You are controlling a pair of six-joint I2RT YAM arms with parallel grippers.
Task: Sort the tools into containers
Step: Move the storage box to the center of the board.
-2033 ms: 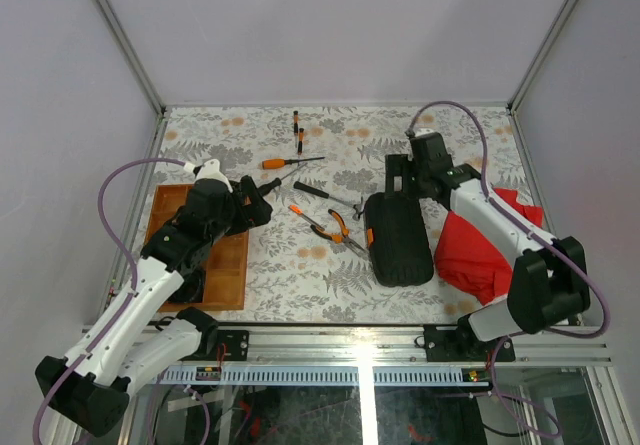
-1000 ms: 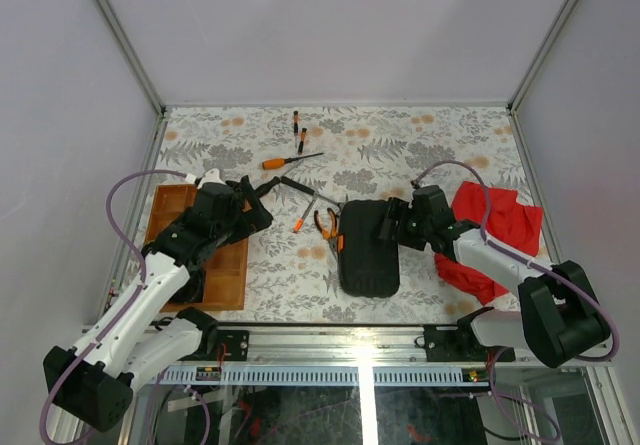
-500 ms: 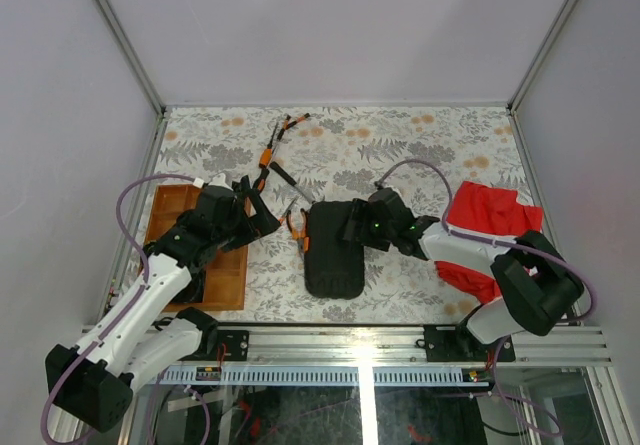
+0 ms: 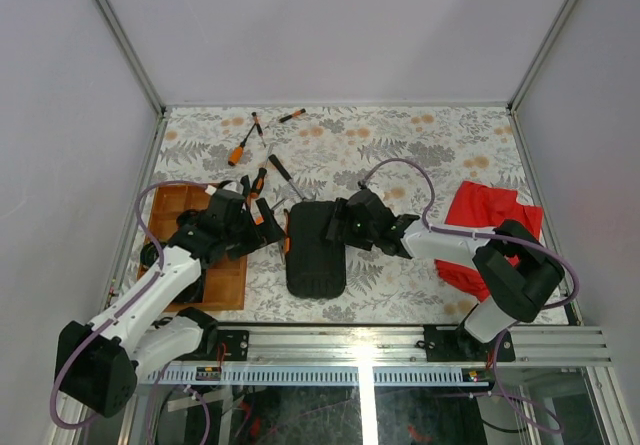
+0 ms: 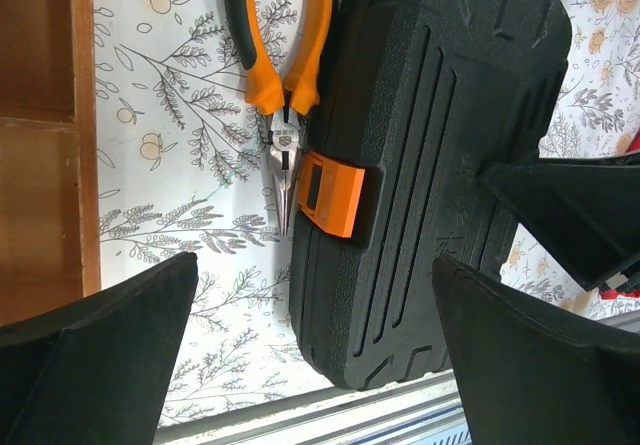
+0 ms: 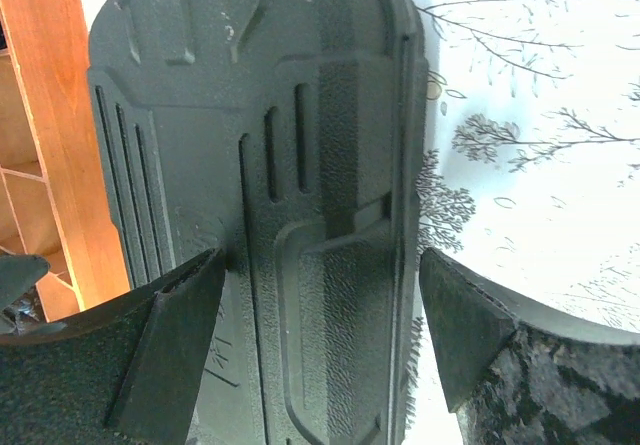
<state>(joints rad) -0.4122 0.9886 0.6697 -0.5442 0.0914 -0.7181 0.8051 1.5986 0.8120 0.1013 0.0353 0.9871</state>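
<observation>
The black ribbed case (image 4: pixel 315 250) lies shut on the floral table, its orange latch (image 5: pixel 332 193) facing left. My right gripper (image 4: pixel 338 227) is open across the case's far right corner (image 6: pixel 260 115): one finger rests on the lid, the other stands just off the case's edge. My left gripper (image 4: pixel 265 220) hangs open above the latch side (image 5: pixel 315 295), holding nothing. Orange-handled pliers (image 5: pixel 280 65) lie against the case beside the latch. The wooden tray (image 4: pixel 215 270) sits just left. A hammer (image 4: pixel 282 175) and screwdrivers (image 4: pixel 240 151) lie scattered behind.
A red cloth (image 4: pixel 490 230) lies at the right under the right arm. Two small drivers (image 4: pixel 258 125) lie near the back edge. The tray's rim (image 6: pixel 70 115) stands close to the case. The metal front rail (image 4: pixel 360 340) runs just below the case.
The case has slid left across the table with my right gripper, ending close to the tray. The loose tools were shoved left and back. My left gripper has dropped lower beside the case.
</observation>
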